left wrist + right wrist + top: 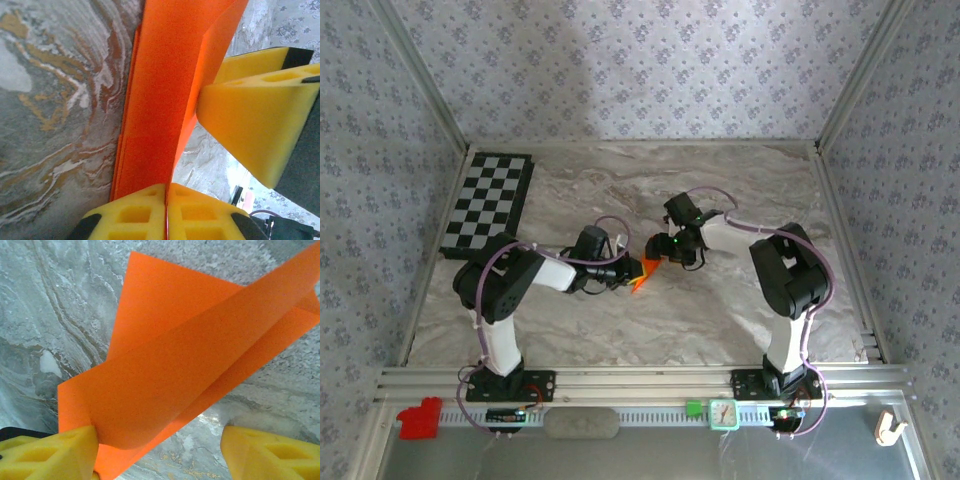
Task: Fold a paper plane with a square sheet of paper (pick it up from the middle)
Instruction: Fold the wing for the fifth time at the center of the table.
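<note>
The orange sheet of paper is folded into several layers and held above the marble table between both arms. My left gripper is shut on it, with a thin folded edge pinched between its yellow fingers while the folded sheet stands up ahead of them. My right gripper is open, its jaws wide apart. A loose flap of the folded paper rests against its left finger; the right finger is clear of the paper. In the left wrist view the right gripper's fingers sit on either side of the paper's right flap.
A black-and-white checkerboard lies at the table's far left. A red block sits on the near rail at the left, beyond the table edge. Patterned walls close in the table on three sides.
</note>
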`<state>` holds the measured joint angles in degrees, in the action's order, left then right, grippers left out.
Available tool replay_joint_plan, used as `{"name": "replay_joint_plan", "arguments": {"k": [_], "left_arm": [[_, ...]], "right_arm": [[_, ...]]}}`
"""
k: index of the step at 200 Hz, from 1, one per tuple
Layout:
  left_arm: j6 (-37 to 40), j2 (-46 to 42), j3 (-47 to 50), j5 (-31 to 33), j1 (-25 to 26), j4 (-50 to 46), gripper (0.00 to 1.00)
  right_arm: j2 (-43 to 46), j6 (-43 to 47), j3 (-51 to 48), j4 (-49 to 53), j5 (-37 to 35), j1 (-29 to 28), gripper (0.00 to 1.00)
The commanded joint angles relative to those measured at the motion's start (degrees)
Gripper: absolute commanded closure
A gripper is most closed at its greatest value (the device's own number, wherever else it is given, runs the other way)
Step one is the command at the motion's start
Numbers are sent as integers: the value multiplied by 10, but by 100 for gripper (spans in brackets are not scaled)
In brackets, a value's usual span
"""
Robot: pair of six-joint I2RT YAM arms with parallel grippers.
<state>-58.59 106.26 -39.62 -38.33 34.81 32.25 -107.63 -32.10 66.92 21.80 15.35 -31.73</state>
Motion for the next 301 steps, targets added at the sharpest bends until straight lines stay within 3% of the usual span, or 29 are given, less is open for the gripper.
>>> {"name": "replay_joint_plan", "arguments": {"k": [1, 127, 173, 220, 301], "left_arm": [[0, 7, 11, -9, -5, 11, 87], [19, -50, 17, 15, -5, -40, 68], [21, -83, 22, 51, -6, -86, 67], [55, -86, 15, 53, -2, -132, 66], [161, -73, -19, 69, 11, -239, 56]], "right_arm": [[-49, -4, 3, 31, -52, -8, 31], [-94, -7, 60, 103, -106, -26, 30], [-95, -8, 63, 107, -107, -28, 30], [-99, -8, 66, 111, -106, -27, 30], [-120, -22, 85, 141, -107, -26, 30]]}}
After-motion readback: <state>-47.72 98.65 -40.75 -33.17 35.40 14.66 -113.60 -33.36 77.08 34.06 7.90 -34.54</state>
